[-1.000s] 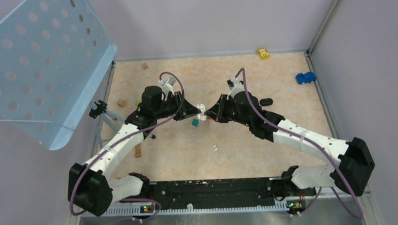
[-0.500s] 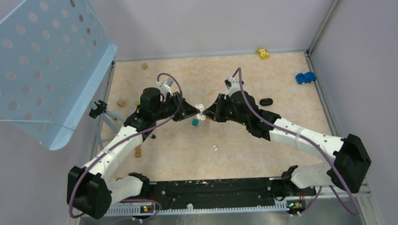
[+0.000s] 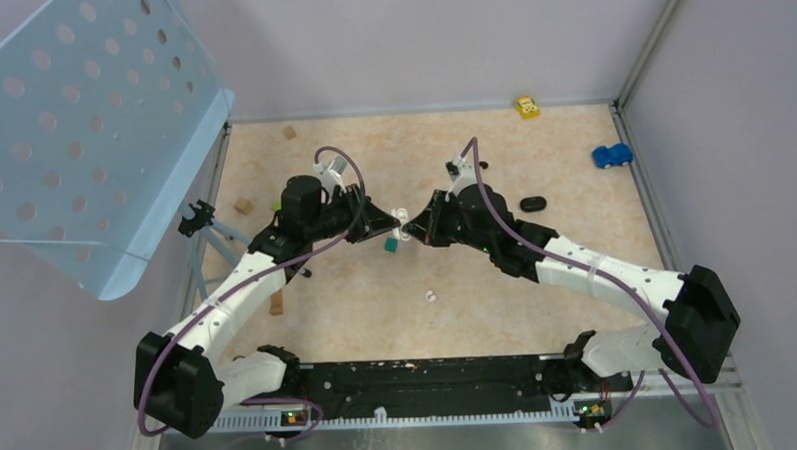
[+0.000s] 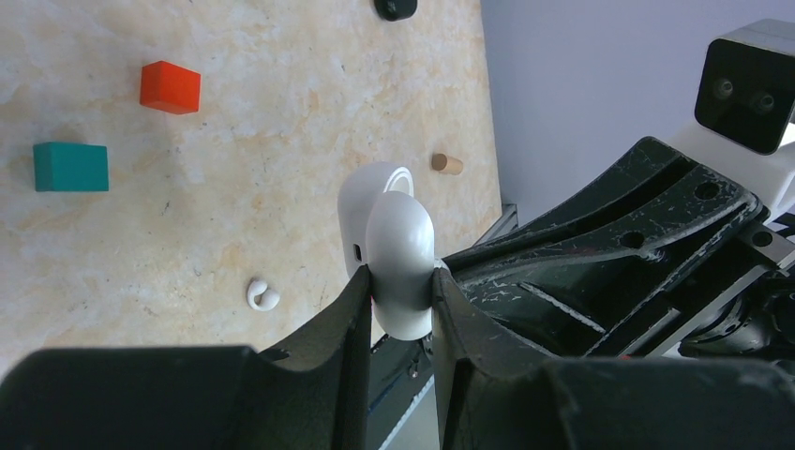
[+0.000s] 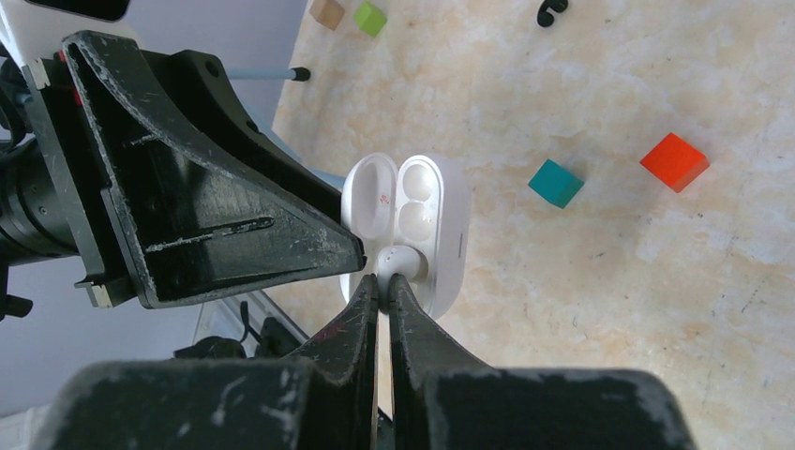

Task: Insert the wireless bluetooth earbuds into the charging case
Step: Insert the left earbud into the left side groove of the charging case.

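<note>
My left gripper (image 4: 400,281) is shut on the white charging case (image 4: 398,244) and holds it above the table with its lid open. In the right wrist view the case (image 5: 441,225) shows two slots, the upper one empty. My right gripper (image 5: 383,279) is shut on a glossy white earbud (image 5: 401,262) and holds it against the case's lower slot. The two grippers meet at mid table (image 3: 405,223). A second white earbud (image 3: 430,295) lies on the table, also in the left wrist view (image 4: 263,295). A black earbud (image 5: 551,9) lies farther off.
A teal cube (image 3: 390,244) and a red cube (image 5: 674,160) lie under the grippers. A black case (image 3: 533,202) lies to the right. A blue toy car (image 3: 611,156) and a yellow toy (image 3: 527,106) sit at the back right. A blue perforated panel (image 3: 81,126) stands at the left.
The left gripper has hardly moved, and the right gripper has closed in on the case with its earbud.
</note>
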You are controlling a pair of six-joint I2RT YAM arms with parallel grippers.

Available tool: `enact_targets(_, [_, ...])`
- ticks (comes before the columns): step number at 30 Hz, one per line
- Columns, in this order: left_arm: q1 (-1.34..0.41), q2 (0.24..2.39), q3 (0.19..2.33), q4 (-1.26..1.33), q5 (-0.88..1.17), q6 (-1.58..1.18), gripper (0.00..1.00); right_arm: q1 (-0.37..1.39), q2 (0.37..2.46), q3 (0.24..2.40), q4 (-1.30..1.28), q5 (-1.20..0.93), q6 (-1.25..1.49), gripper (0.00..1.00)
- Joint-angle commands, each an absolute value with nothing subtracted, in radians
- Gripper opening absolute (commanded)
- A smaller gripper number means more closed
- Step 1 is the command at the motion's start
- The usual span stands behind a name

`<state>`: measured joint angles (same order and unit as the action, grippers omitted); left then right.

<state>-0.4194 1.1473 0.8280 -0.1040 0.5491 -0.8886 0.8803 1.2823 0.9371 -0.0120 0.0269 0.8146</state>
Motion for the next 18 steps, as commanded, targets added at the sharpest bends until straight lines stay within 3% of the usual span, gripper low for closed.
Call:
enact_targets(1, [-0.417, 1.127, 0.830, -0.036, 0.561, -0.890, 0.11, 0.904, 1.291, 0.945, 0.012, 0.049, 0.810, 0.00])
enact_targets(18, [-0.417, 1.132, 0.823, -0.030, 0.564, -0.896, 0.11, 0.923, 1.278, 0.913, -0.019, 0.135, 0.825, 0.00])
